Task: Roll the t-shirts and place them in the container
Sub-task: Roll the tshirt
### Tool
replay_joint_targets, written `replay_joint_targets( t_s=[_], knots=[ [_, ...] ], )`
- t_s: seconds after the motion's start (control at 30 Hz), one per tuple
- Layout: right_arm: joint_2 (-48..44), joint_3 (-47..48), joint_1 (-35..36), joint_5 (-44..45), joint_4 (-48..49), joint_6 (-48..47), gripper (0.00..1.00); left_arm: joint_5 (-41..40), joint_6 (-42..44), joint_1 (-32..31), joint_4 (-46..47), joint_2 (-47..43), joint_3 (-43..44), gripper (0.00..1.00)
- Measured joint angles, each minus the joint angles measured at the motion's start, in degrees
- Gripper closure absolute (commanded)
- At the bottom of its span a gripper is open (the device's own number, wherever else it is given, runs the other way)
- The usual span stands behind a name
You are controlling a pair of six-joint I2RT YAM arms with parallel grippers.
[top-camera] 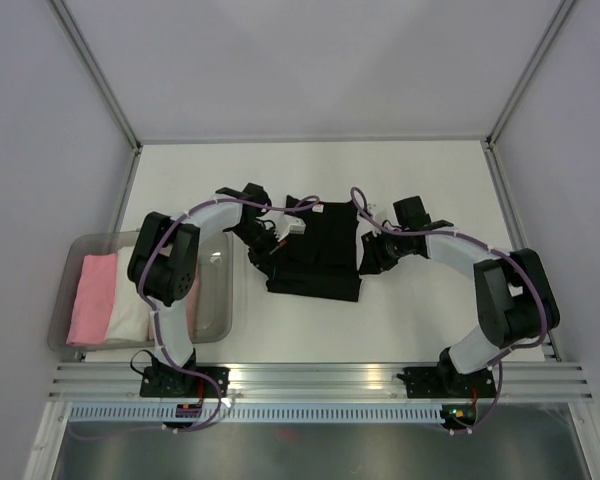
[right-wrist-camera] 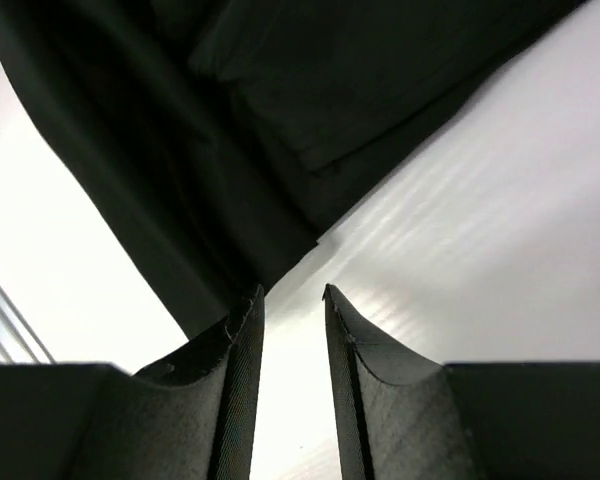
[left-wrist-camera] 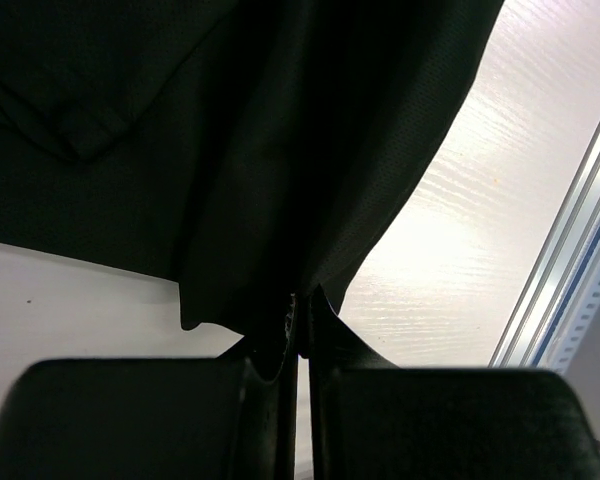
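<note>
A: Where is the black t-shirt (top-camera: 315, 255)?

B: At the centre of the table (top-camera: 420, 180), folded to a near-square panel that runs slightly longer from 12 to 6 o'clock in the top view. A pink roll (top-camera: 92, 297) and a white roll (top-camera: 130, 318) lie in the clear bin (top-camera: 215, 300) at 9 o'clock.

A: End effectors?

B: The left end effector (left-wrist-camera: 298, 305) is closed, pinching the shirt's 9 o'clock edge. The right end effector (right-wrist-camera: 292, 292) has its jaws apart with nothing between them. The shirt's 3 o'clock edge lies just past its tips, toward 9 o'clock.

A: Judgement?

B: The arms are equally near, one on each side. Rolling along the long axis probably needs the right end effector to take hold of its edge first.
</note>
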Motion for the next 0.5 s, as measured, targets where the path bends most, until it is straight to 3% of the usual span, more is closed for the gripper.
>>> replay_joint_targets(
  t_s=[0.2,0.33,0.5],
  knots=[
    [-13.99,1.09,1.16,6.54,1.64,3.93,0.73,-0.02,-2.08,0.02,-0.20,0.46,0.39,0.98],
    [-21.31,-3.63,11.43,8.17,12.87,8.28,0.85,-0.02,-2.60,0.04,-0.31,0.46,0.74,0.98],
    [-16.33,-10.43,20.70,9.14,24.59,14.36,0.91,-0.02,-3.02,0.26,-0.33,0.46,0.87,0.98]
  ],
)
